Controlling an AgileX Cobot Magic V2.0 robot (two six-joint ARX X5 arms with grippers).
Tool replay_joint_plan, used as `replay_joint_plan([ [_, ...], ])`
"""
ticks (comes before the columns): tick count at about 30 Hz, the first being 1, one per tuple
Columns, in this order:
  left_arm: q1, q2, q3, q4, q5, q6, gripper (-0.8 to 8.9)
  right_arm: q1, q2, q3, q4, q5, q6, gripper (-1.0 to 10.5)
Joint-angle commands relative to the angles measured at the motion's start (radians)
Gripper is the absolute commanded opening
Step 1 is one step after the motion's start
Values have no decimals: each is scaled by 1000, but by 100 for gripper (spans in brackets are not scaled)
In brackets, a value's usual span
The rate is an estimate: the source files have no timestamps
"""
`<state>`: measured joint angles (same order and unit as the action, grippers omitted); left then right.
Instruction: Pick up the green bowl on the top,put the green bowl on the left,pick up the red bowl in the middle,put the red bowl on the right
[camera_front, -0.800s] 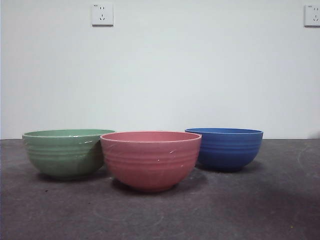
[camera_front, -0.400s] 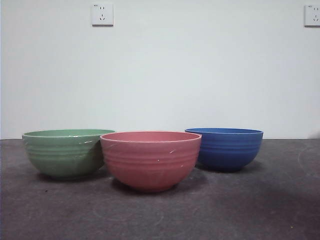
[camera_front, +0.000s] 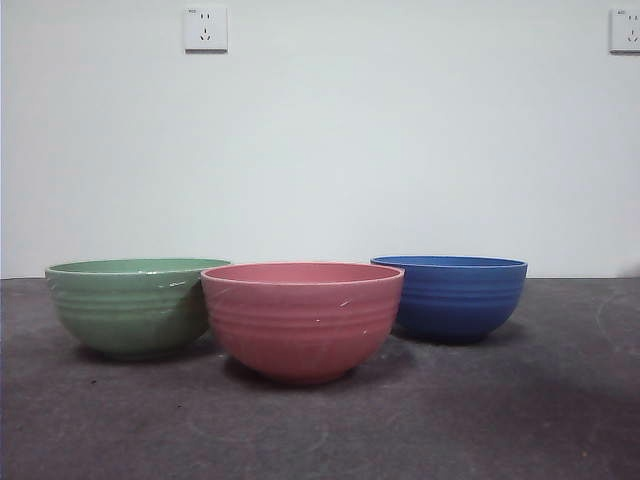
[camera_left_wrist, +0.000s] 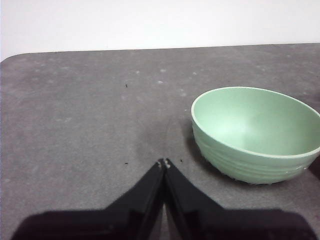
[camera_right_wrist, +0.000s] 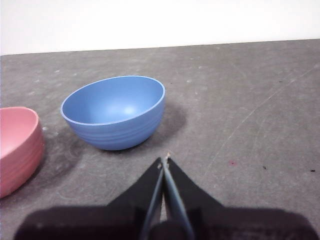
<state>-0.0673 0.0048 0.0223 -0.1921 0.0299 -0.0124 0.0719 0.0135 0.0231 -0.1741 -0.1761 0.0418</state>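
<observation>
Three bowls stand upright and separate on the grey tabletop (camera_front: 520, 410). The green bowl (camera_front: 132, 306) sits toward the left side, the red bowl (camera_front: 302, 319) in the middle and nearest the front edge, and the blue bowl (camera_front: 450, 296) toward the right and further back, closer to the white wall (camera_front: 400, 150). From the front, the red bowl's rim overlaps the green one's edge and the blue one's edge; whether any of them touch cannot be told from there. The wrist views show the green and blue interiors bare — nothing lies inside either; only part of the red bowl's inside shows, and that part is bare too.

The left claw (camera_left_wrist: 164, 162) hangs over bare tabletop just beside the green bowl, its two black jaws pressed together at the tips, holding nothing. The right claw (camera_right_wrist: 164, 160) is likewise closed and empty — near the blue bowl, touching neither it nor the red bowl at the view's edge.
</observation>
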Motion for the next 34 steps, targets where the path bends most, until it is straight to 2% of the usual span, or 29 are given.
replay_joint_plan([
  [1,3,-1,-16,3,0,-7,-3,1,1,-14,6,-1,12,5],
  [34,3,-1,-16,3,0,-7,-3,1,1,-14,6,-1,12,5],
])
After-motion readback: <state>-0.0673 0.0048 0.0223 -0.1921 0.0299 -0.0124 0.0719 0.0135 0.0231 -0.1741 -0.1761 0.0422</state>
